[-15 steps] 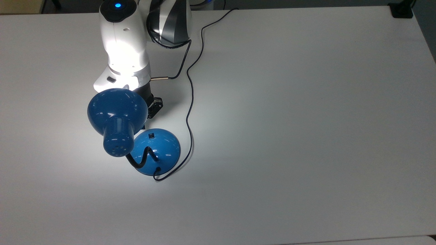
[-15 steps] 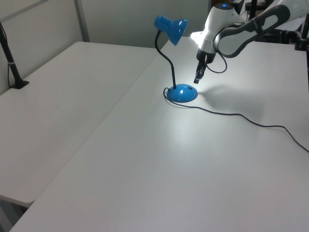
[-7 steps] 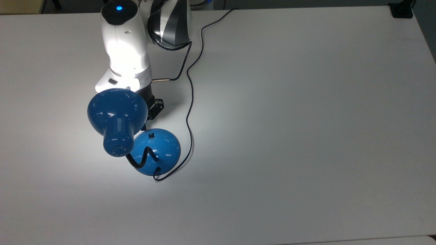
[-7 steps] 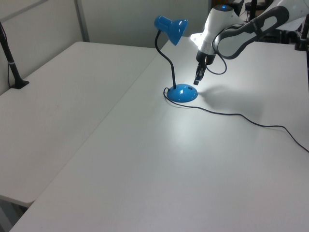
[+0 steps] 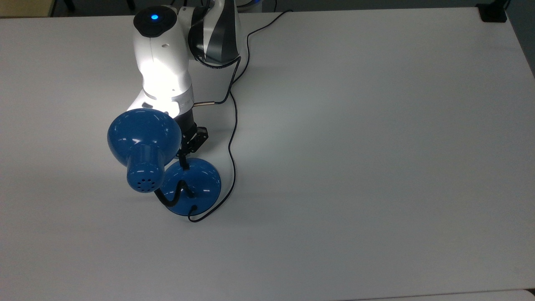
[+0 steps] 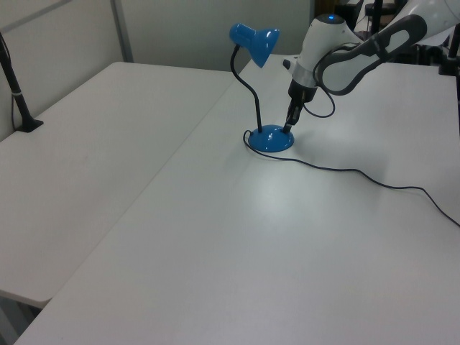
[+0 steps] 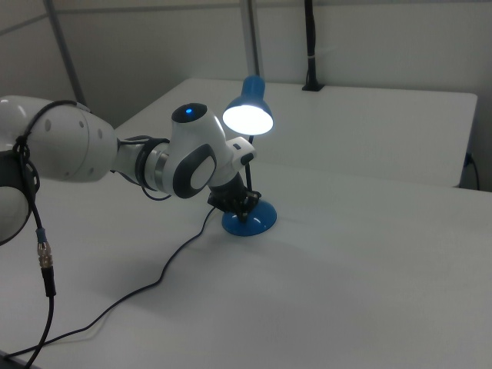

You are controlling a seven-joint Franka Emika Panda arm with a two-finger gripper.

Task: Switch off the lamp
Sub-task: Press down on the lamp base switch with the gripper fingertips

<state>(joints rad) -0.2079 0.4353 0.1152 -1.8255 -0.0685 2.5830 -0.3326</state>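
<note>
The lamp stands on the white table with its blue bell shade (image 5: 144, 138) on a black gooseneck (image 6: 248, 79) above the round blue base (image 5: 200, 186). My gripper (image 5: 184, 162) points down with its fingers shut together. The tip rests on the top of the base (image 6: 272, 138) on the side nearest the arm, and it hides the small switch. In the right view the shade's opening (image 7: 250, 117) glows white, and the gripper (image 7: 244, 206) sits just above the base (image 7: 254, 223). The lamp's thin black cord (image 5: 234, 125) runs from the base past the arm.
The cord (image 6: 359, 172) trails across the table toward the left view's right edge. A black clamp post (image 6: 18, 93) stands at the left view's far left, and a black block (image 5: 493, 12) sits at the top view's upper right corner. The arm's own cable (image 7: 154, 284) hangs in a loop above the table.
The gripper has come down and toward the lamp until its tip reached the base where the switch showed. The bright pool of light on the table has faded in the top and left views.
</note>
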